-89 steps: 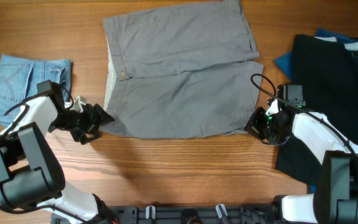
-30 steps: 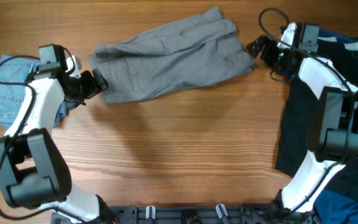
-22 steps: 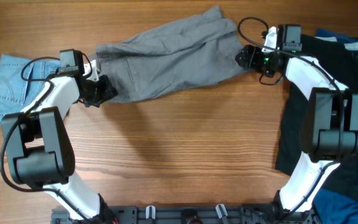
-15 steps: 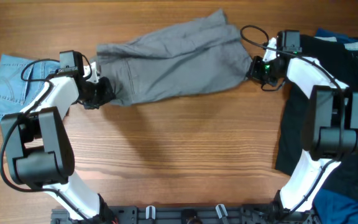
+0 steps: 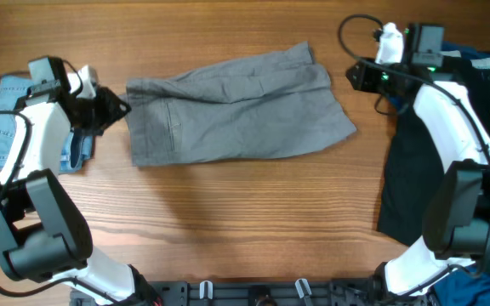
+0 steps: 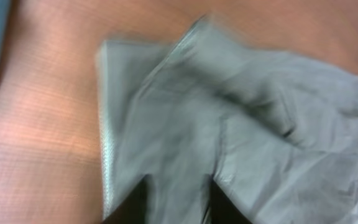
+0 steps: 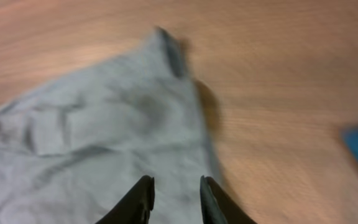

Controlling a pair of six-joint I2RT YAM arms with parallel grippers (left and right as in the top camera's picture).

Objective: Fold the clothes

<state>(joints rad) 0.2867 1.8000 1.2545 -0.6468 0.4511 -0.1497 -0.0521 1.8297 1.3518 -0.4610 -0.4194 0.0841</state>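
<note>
The grey shorts [image 5: 236,106] lie folded in a long band across the middle of the wooden table, the waistband end at the left. My left gripper [image 5: 116,109] hovers just off their left edge, its jaws a little apart and empty; the left wrist view shows the cloth [image 6: 241,124] beyond the gripper [image 6: 176,202]. My right gripper [image 5: 356,76] sits just off the upper right corner of the shorts, also slightly open and holding nothing. In the right wrist view the gripper [image 7: 176,190] looks over the hem corner [image 7: 104,137].
A folded light-blue denim piece [image 5: 2,127] lies under the left arm at the table's left edge. A large black garment [image 5: 449,153] covers the right side, with blue fabric [image 5: 483,59] behind it. Bare wood [image 5: 245,221] runs along the front.
Both grippers lifted the shorts by the near edge, then let go and drew back outward. The shorts have dropped and now lie folded flat.
</note>
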